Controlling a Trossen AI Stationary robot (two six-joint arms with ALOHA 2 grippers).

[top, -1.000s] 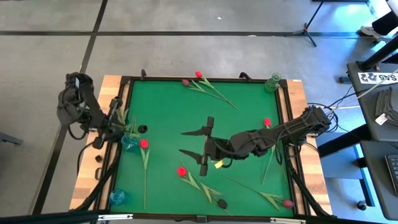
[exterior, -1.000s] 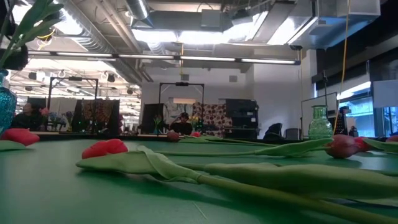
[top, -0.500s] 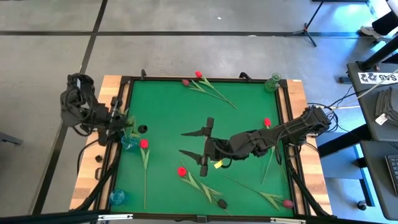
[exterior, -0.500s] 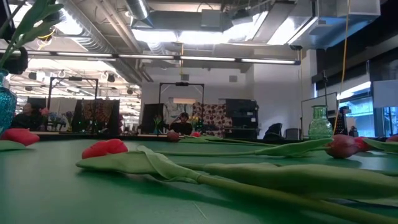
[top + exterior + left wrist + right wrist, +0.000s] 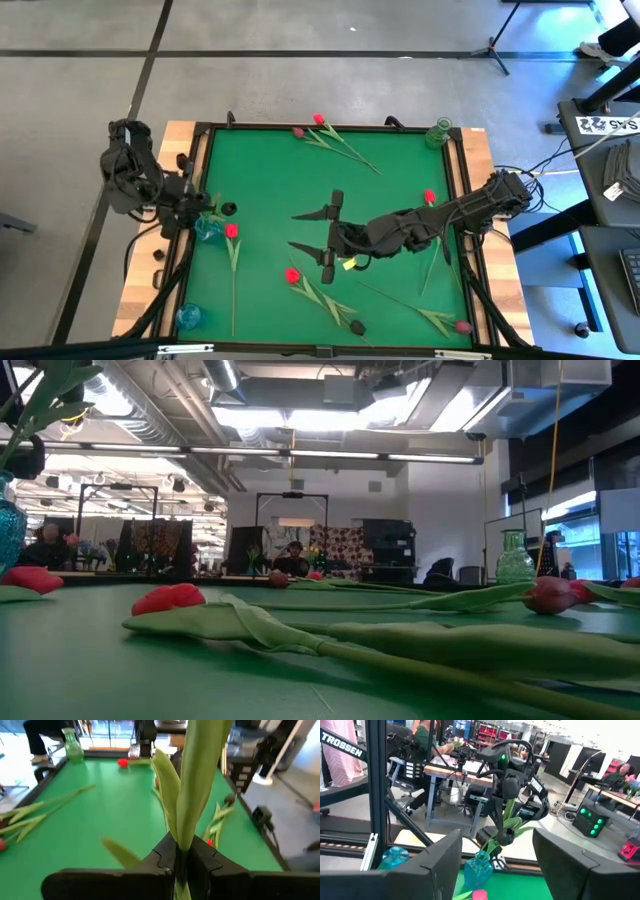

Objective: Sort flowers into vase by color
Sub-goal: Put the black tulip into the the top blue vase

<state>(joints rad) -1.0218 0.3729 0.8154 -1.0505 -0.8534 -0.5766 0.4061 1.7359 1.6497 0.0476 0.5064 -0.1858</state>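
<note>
left end effector (image 5: 181, 865) pinching flower stem (image 5: 200, 785) | stem in blue vase (image 5: 208, 229) | right end effector (image 5: 322, 229) spread

Left gripper (image 5: 196, 207) shifted slightly toward frame right, carrying its stem closer over the blue vase (image 5: 207, 229) at mid-left. Left arm's elbow swung lower-right.

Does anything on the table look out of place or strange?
Yes. One black tulip head leans out of the blue vase at the table's left edge, while the left tool holds a stem above that vase.
</note>
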